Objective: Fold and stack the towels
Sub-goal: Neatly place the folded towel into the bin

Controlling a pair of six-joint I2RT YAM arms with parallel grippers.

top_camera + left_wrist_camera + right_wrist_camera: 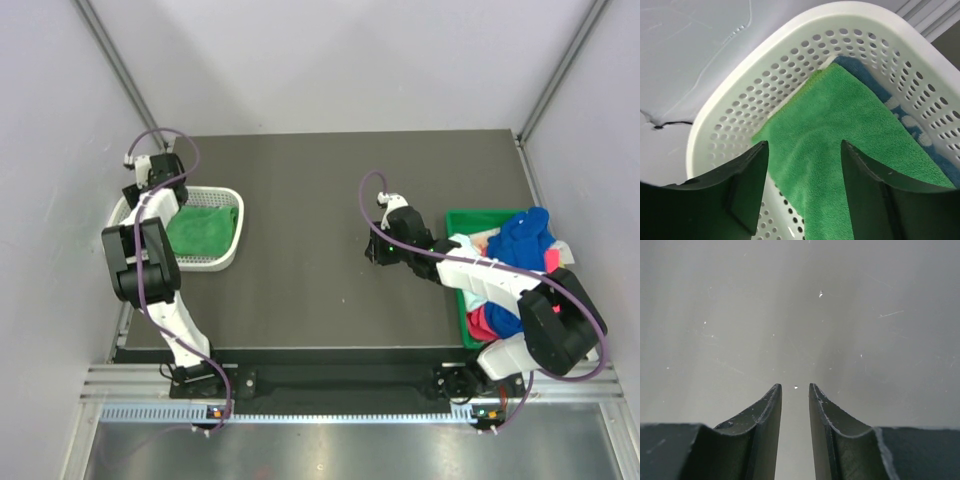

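Observation:
A folded green towel (205,228) (840,120) lies in the white mesh basket (238,215) (740,100) at the table's left. It rests on a blue-and-white patterned towel (910,120), of which only an edge shows. My left gripper (152,192) (805,150) hangs open just above the green towel's near corner, holding nothing. At the right, a royal blue towel (525,235) and a pink one (480,322) lie crumpled in a heap. My right gripper (375,250) (795,390) is low over the bare table, its jaws a narrow gap apart with nothing between them.
The heap of towels sits in a green plastic bin (462,218) at the table's right edge, partly under my right arm. Grey walls close in the table on the left, far and right sides. The dark tabletop (300,200) stretches between basket and bin.

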